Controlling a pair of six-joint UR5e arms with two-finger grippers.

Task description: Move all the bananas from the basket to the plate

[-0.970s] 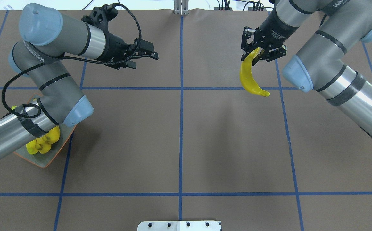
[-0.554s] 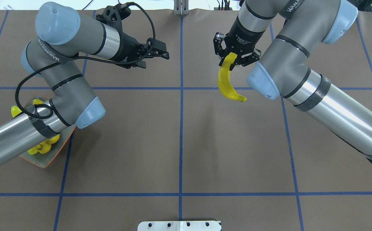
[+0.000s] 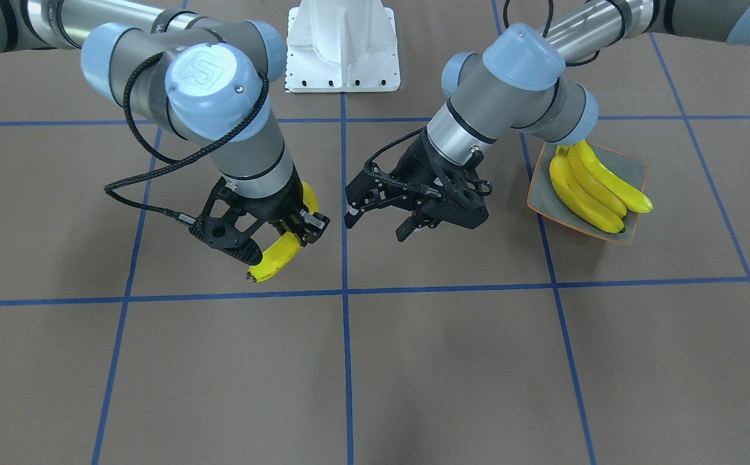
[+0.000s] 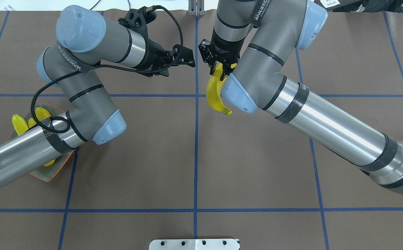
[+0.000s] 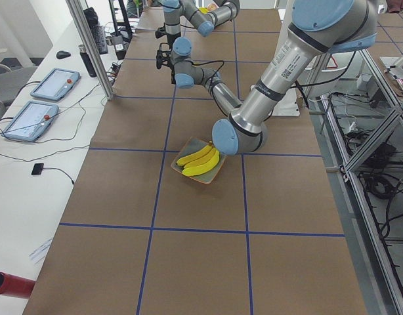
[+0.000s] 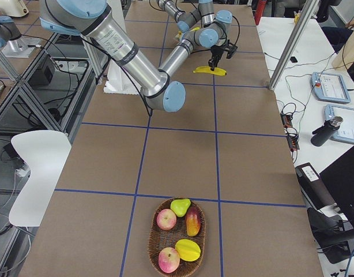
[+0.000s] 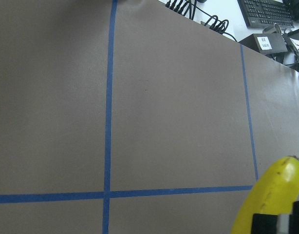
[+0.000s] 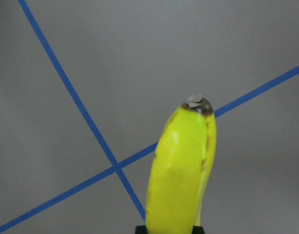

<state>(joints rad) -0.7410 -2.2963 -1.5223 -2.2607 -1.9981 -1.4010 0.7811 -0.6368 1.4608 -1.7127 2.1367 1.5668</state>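
Observation:
My right gripper (image 4: 219, 66) is shut on the middle of a yellow banana (image 4: 215, 94) and holds it above the table near the far centre line. In the front view the right gripper (image 3: 287, 236) and its banana (image 3: 274, 258) show at left centre. The banana shows in the right wrist view (image 8: 181, 170). My left gripper (image 4: 190, 58) is open and empty, close beside the right one, jaws facing it; it also shows in the front view (image 3: 378, 223). The grey-blue plate (image 3: 633, 169) with an orange rim holds three bananas (image 3: 591, 187). My left arm partly hides the plate in the overhead view (image 4: 48, 177).
A wicker basket (image 6: 153, 242) with apples, a pear and a mango sits at the table's right end, with no banana in it. A white mount (image 3: 342, 45) stands at the robot's base. Blue tape lines cross the brown table.
My right gripper has carried the banana left, from the far right to the centre line. My left gripper has moved right towards it and stayed open.

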